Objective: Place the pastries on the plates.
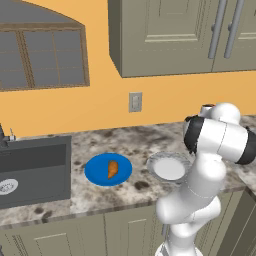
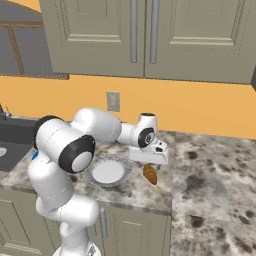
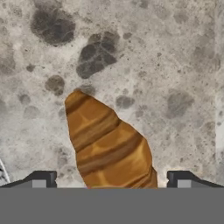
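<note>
Over the speckled granite counter (image 2: pixel 210 165), just right of the white plate (image 2: pixel 107 171) with its grey patterned rim, the gripper (image 3: pixel 109 180) holds its dark tips parted either side of a ridged, golden-brown pastry (image 3: pixel 107 146), while the other pastry (image 1: pixel 113 169) lies on the flat blue plate (image 1: pixel 96 171) further left.

No readable text, labels or signs visible
</note>
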